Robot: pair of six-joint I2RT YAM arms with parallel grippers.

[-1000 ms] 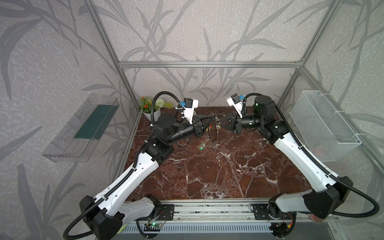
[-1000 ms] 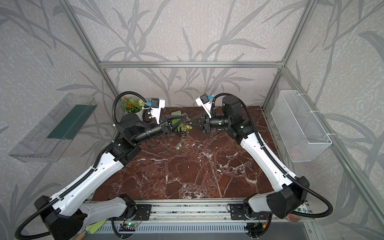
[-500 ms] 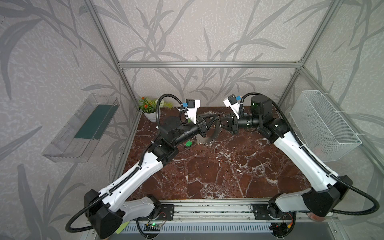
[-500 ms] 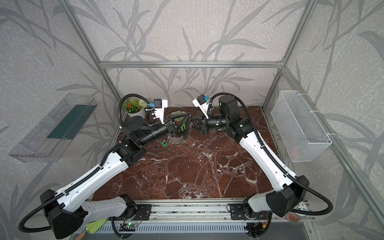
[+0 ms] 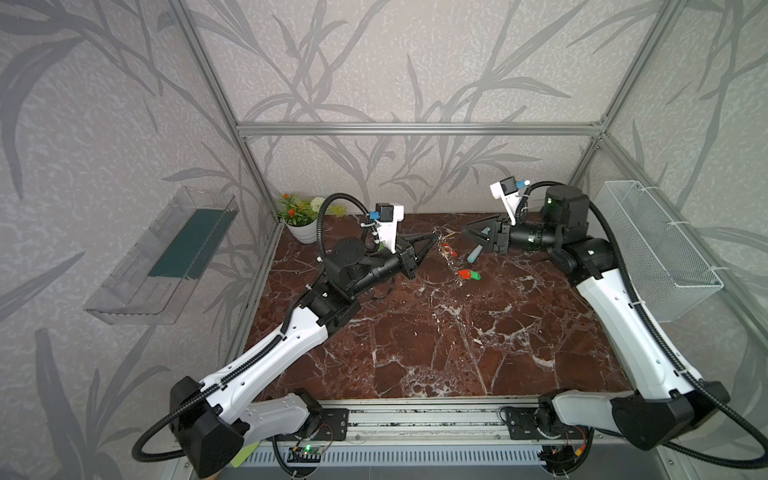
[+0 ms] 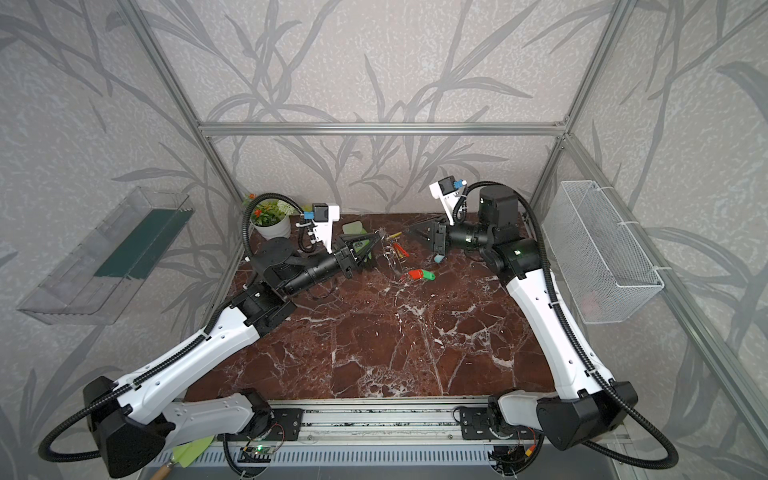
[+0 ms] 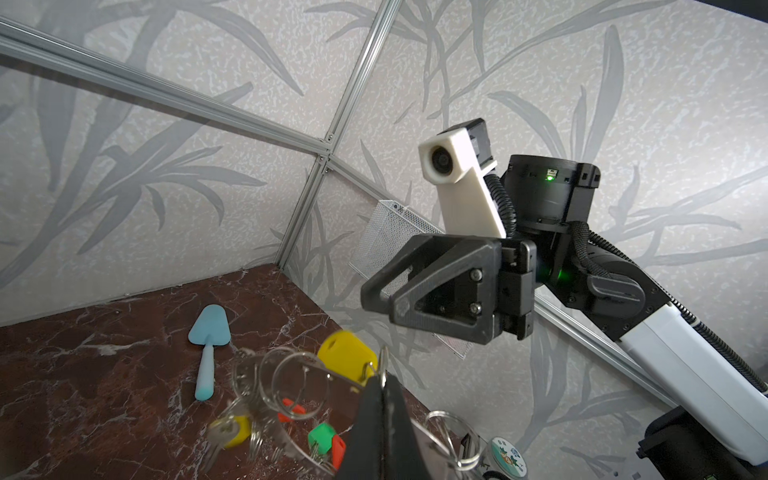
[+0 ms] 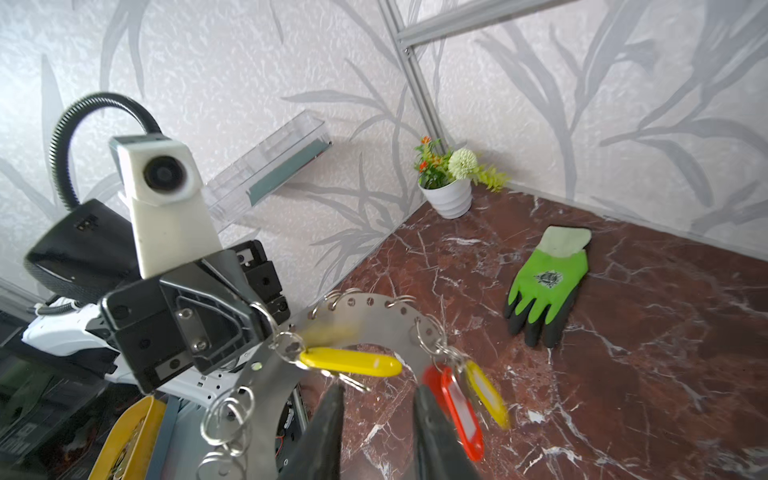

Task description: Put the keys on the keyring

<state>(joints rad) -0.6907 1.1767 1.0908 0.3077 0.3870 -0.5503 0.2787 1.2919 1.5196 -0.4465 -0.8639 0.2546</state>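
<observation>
— What was on the marble table [image 5: 415, 353] when you looked?
— Both arms had their tips facing each other over the middle of its far edge. My left gripper [image 8: 266, 332] was clenched on the rim of the keyring [image 8: 365, 316], holding that grey plate up on edge there. Whether its low end touched the marble, I couldn't tell.
— And your other one?
— My right gripper [image 8: 376, 411] was released: jaws apart, nothing between them, just beside the ring but clear of it.
— Anything loose?
— A green-and-black glove [image 8: 544, 286] lay flat near the far edge, toward the far left corner. A blue trowel [image 7: 208, 345] lay near the same edge, right of the middle.
— The keys [image 8: 351, 362]?
— They hung from small loops on the ring's rim. One yellow tag [image 8: 374, 366] sat close by my left fingertips. A red tag [image 8: 457, 411] and a second yellow one dangled together farther round. Another red one and a green tag [image 5: 477, 275] showed at the low end.
</observation>
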